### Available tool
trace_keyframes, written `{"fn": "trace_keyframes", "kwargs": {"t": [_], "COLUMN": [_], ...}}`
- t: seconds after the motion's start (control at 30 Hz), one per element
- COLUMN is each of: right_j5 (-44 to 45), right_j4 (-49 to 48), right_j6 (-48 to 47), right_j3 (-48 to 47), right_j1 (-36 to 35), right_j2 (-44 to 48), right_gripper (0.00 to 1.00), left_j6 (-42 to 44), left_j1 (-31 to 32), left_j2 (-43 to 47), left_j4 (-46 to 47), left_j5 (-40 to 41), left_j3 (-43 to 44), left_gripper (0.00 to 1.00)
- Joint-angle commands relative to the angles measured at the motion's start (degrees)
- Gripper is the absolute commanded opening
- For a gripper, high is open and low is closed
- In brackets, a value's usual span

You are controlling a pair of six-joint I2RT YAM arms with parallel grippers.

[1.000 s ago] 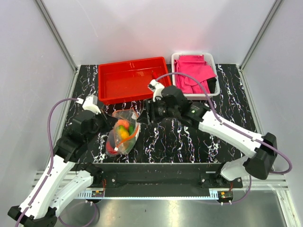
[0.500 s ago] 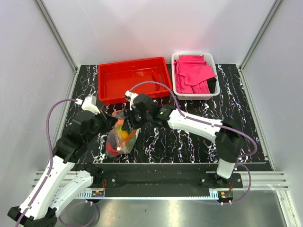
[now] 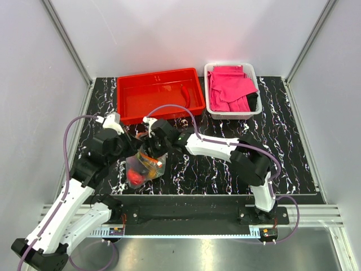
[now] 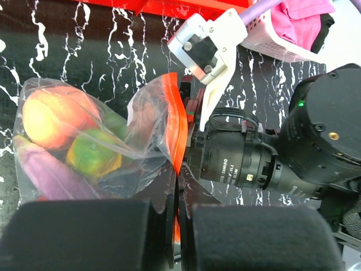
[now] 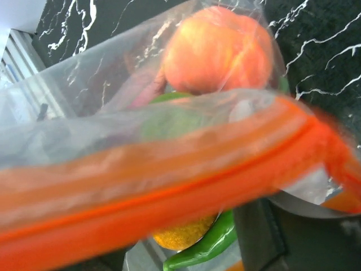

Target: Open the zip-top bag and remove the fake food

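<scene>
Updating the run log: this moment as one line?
phase: opening | left gripper: jaws pinch zip-top bag edge | right gripper: at zip strip | fake food: inside

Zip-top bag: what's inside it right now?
Through the zip-top bag: a yellow-orange mango, a green round fruit, a purple eggplant and a green chili. Crinkled plastic and the orange zip strip cover anything deeper.

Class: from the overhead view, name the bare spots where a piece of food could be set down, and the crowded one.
Free: the table between the white basket and the right arm; most of the floor of the red tray. Crowded: around the zip-top bag, where left gripper and right gripper meet.
</scene>
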State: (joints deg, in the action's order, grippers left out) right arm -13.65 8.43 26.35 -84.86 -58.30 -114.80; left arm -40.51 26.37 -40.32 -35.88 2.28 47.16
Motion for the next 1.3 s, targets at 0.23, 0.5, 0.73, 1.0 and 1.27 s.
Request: {"fn": "trace_keyframes", "kwargs": {"t": [0.23, 0.5, 0.73, 1.0, 1.27], "right_j5": [-0.3, 3.8, 5.0, -2.7, -8.3], "right_j4": [-11.1, -8.7, -8.7, -6.3, -7.9], "right_j6": [0.2, -0.3, -2.9, -2.6, -4.1], "right_j3": [-4.4, -8.7, -3.2, 0.1, 5.7], "right_j1": [-0.3, -0.3, -0.3, -0.2, -0.3], "right_j2": [-7.2, -10.1, -2.4, 5.2, 11.6], "right_gripper": [0.87, 0.75, 0.35, 0.16, 0.13], "left_j6": [-2.2, -1.6, -0.3, -2.3, -0.6], "left_j1": [0.0, 0.0, -0.1, -0.1, -0.1], "left_j2": [0.1, 3.2, 5.9, 9.6, 12.0], "left_j4": [7.0, 4.9, -0.1, -3.8, -5.4], "left_j5": [-4.0, -2.5, 4.0, 12.1, 13.2], "left_j3": [-3.8, -4.4, -2.6, -2.0, -0.4], "left_gripper": [0.0, 0.0, 0.0, 0.0, 0.0]}}
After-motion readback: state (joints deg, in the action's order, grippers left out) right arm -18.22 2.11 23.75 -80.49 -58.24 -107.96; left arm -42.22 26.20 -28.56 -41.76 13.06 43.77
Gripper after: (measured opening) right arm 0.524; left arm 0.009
